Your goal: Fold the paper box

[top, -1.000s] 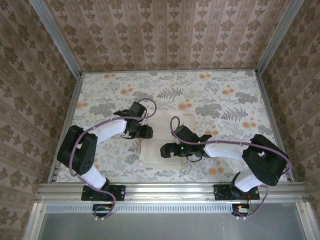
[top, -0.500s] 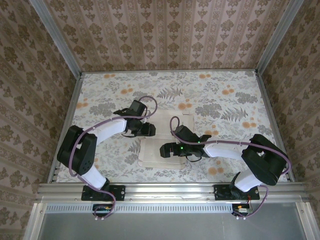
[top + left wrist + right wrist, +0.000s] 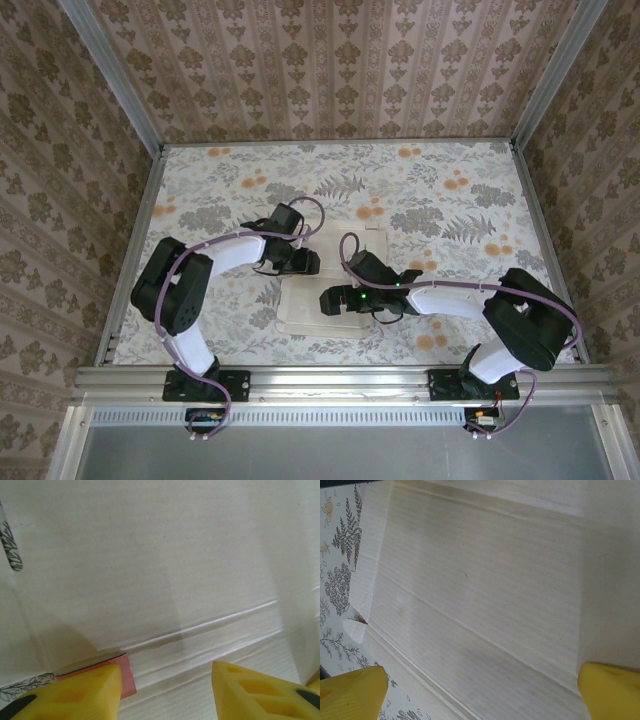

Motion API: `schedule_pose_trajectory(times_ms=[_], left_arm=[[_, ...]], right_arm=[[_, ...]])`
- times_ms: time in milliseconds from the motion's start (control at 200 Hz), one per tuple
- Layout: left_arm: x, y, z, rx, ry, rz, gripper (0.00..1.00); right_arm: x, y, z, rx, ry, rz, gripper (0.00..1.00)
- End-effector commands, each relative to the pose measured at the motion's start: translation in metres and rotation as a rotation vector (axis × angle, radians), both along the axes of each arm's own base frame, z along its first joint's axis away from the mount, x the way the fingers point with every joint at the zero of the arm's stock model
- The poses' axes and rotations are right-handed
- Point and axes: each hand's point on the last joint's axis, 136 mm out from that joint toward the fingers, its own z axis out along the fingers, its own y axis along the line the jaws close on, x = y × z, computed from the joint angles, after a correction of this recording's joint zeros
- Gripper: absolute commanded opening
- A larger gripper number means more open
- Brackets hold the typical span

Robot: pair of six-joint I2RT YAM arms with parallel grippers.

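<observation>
The table [image 3: 450,200], covered in a floral-print cloth, is shut in by patterned walls [image 3: 330,70] along its far, left and right edges, and a metal rail [image 3: 340,378] runs along its near edge. Wide bands of bare cloth lie toward the far edge and both far corners. The middle is crowded, as both arms bend inward over it.

The paper box [image 3: 300,315] is a flat, thin card sheet lying off-white side up at the table's middle, a little nearer the near edge than the far one. Pressed score lines [image 3: 200,627] cross its face. A small salmon-pink corner [image 3: 125,672] shows just beside one yellow finger [image 3: 85,690] of the left hand. The sheet's far part sits slightly toward the right edge and its near part slightly toward the left. Both hands cover part of its outline, so its long axis cannot be told with certainty.

The left hand [image 3: 308,263] sits over the sheet's left side, its fingers partly spread with bare card between them. The right hand [image 3: 328,298] hangs over the sheet's near half, its fingers spread wide and holding nothing.
</observation>
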Motion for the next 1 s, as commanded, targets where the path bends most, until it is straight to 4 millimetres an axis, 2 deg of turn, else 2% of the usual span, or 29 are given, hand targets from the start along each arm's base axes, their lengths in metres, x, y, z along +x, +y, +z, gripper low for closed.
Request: schedule_pose_trajectory(times_ms=[0, 155, 380, 565, 765, 795, 995], left_arm=[[-0.002, -0.001, -0.008, 0.026, 0.022, 0.008, 0.5], [-0.002, 0.0, -0.007, 0.031, 0.017, 0.008, 0.5], [0.018, 0.002, 0.033, -0.009, -0.054, 0.015, 0.5], [0.035, 0.017, 0.044, 0.007, -0.068, 0.028, 0.5], [0.057, 0.032, 0.053, 0.013, -0.101, 0.041, 0.51], [0.067, 0.043, 0.053, 0.018, -0.105, 0.071, 0.52], [0.102, 0.058, 0.051, 0.046, -0.135, 0.108, 0.56]], right_arm=[[-0.007, -0.009, -0.019, -0.055, 0.031, -0.003, 1.0], [-0.008, -0.009, -0.019, -0.057, 0.031, -0.001, 1.0], [-0.009, -0.008, -0.021, -0.06, 0.035, 0.01, 1.0], [-0.013, -0.008, -0.025, -0.07, 0.045, 0.023, 1.0], [-0.019, -0.006, -0.027, -0.073, 0.053, 0.046, 1.0], [-0.02, -0.006, -0.028, -0.075, 0.054, 0.052, 1.0], [-0.026, -0.003, -0.03, -0.084, 0.061, 0.077, 1.0]])
